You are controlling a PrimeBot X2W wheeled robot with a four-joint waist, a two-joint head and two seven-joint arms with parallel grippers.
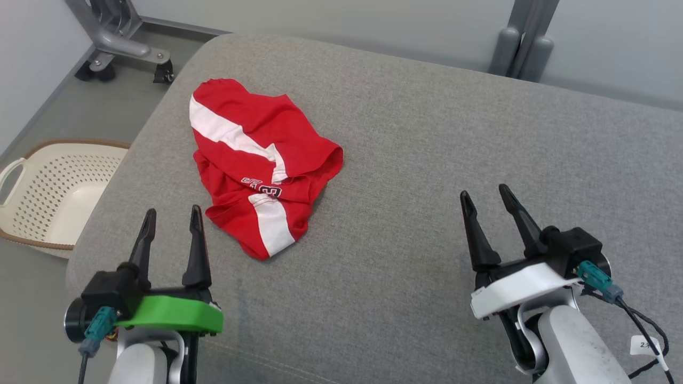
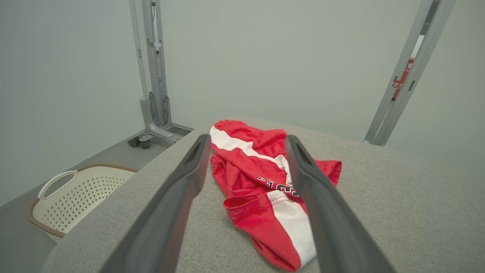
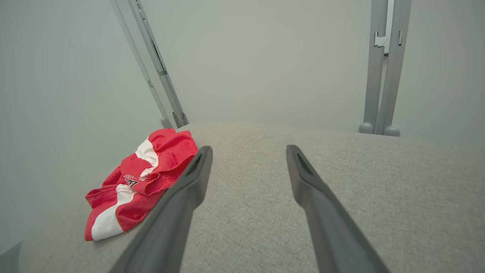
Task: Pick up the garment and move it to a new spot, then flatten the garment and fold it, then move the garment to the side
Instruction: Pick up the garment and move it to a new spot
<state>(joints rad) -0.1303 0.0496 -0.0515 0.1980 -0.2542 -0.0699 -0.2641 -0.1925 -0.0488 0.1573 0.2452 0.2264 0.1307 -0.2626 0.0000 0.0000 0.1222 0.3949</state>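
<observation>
A crumpled red garment (image 1: 256, 165) with white stripes and dark lettering lies bunched on the left part of the grey cushioned surface (image 1: 427, 160). My left gripper (image 1: 172, 216) hovers open just in front of and left of its near edge, touching nothing. In the left wrist view the garment (image 2: 257, 182) sits between and beyond the open fingers (image 2: 182, 189). My right gripper (image 1: 485, 194) stands open far to the right over bare fabric. The right wrist view has the garment (image 3: 140, 178) off to the left of my right gripper (image 3: 248, 151).
A cream perforated laundry basket (image 1: 53, 192) stands on the floor left of the cushion, also in the left wrist view as the basket (image 2: 72, 197). Grey metal stands rise behind: a wheeled stand (image 1: 117, 42) at back left, a post (image 1: 523, 42) at back right. A wall is close behind.
</observation>
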